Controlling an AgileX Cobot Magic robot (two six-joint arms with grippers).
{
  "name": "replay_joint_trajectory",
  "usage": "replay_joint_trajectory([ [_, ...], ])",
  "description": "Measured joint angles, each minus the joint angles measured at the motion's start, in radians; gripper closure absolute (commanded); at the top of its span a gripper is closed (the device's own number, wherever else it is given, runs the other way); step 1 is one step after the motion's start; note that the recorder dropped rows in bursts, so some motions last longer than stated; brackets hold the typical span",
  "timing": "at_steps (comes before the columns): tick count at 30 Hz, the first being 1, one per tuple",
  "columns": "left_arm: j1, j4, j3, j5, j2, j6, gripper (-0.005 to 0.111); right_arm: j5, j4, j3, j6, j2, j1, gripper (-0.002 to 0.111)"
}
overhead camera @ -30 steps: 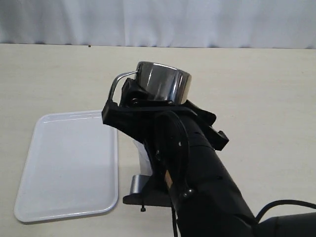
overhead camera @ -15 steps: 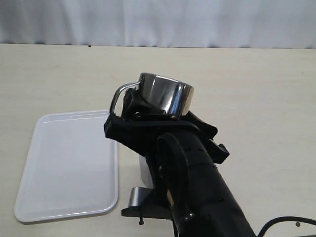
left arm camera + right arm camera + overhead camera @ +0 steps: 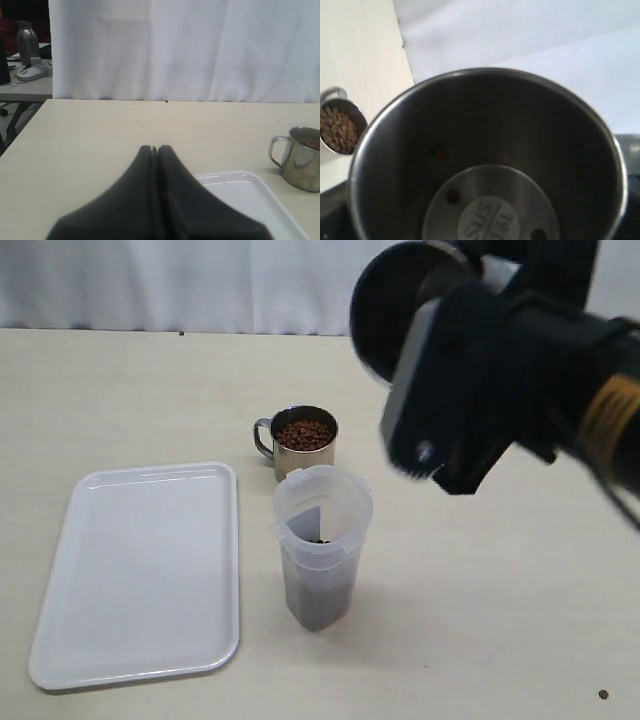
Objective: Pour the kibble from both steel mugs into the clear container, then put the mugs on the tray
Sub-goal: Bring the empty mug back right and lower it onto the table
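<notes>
The right gripper (image 3: 450,310) clasped the near-empty steel mug (image 3: 398,302) aloft, right of the clear container (image 3: 322,540). Swinging it low toward the white tray (image 3: 140,570) could topple that container, spilling kibble (image 3: 318,598).

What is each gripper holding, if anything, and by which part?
The right gripper holds a near-empty steel mug, apparently across its body; the contact itself is hidden. The left gripper is shut, holding nothing.

Tray (image 3: 140,570) left of clear container (image 3: 320,540); mug (image 3: 303,440) just behind container.
</notes>
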Motion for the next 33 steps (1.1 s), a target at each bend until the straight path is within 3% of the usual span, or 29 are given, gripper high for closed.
replay_joint_trajectory([
  [7, 0.000, 0.000, 0.000, 0.000, 0.000, 0.000, 0.107, -0.616, 0.042, 0.021, 0.330, -0.013, -0.536, 0.103],
  [11, 0.000, 0.000, 0.000, 0.000, 0.000, 0.000, 0.107, -0.966, 0.113, 0.025, 0.319, 0.147, -0.796, 0.103],
  [14, 0.000, 0.000, 0.000, 0.000, 0.000, 0.000, 0.107, -1.174, 0.219, 0.025, 0.202, 0.321, -0.920, 0.103],
  [18, 0.000, 0.000, 0.000, 0.000, 0.000, 0.000, 0.107, -1.319, 0.380, 0.025, -0.019, 0.585, -0.990, 0.103],
  [25, 0.000, 0.000, 0.000, 0.000, 0.000, 0.000, 0.107, -1.401, 0.661, 0.025, -0.337, 0.927, -0.996, 0.103],
  [27, 0.000, 0.000, 0.000, 0.000, 0.000, 0.000, 0.107, -1.453, 0.706, 0.025, -0.402, 0.993, -0.996, 0.097],
  [30, 0.000, 0.000, 0.000, 0.000, 0.000, 0.000, 0.107, -1.528, 0.726, 0.025, -0.464, 1.032, -0.996, 0.072],
  [33, 0.000, 0.000, 0.000, 0.000, 0.000, 0.000, 0.107, -1.539, 0.728, 0.025, -0.484, 1.027, -0.996, 0.030],
])
